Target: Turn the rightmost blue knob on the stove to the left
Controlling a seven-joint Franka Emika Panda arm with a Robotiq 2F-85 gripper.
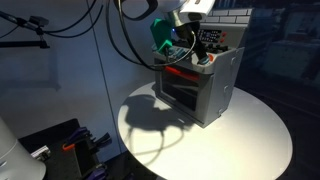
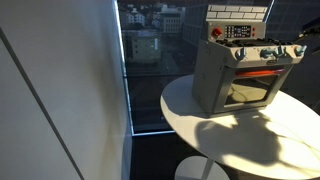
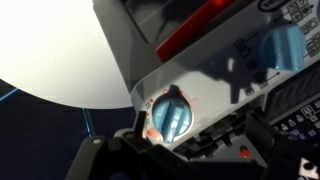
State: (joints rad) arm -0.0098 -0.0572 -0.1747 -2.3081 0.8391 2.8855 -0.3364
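The stove [image 1: 215, 85] is a small grey toy oven with a red strip over its dark door, standing on a round white table; it also shows in the other exterior view [image 2: 215, 75]. In the wrist view the rightmost blue knob [image 3: 170, 116] fills the lower middle, with its ridge nearly upright. My gripper [image 3: 176, 142] is open, and its dark fingers sit just below the knob on either side. In the first exterior view the gripper [image 1: 183, 52] [image 2: 299, 48] is at the end of the knob row and hides this knob.
A neighbouring blue knob [image 3: 281, 45] sits further along the panel. The round white table [image 1: 250, 135] [image 2: 250, 125] carries only the stove. A window with a city view [image 2: 150, 40] stands behind it. Black cables [image 1: 125, 45] hang from the arm.
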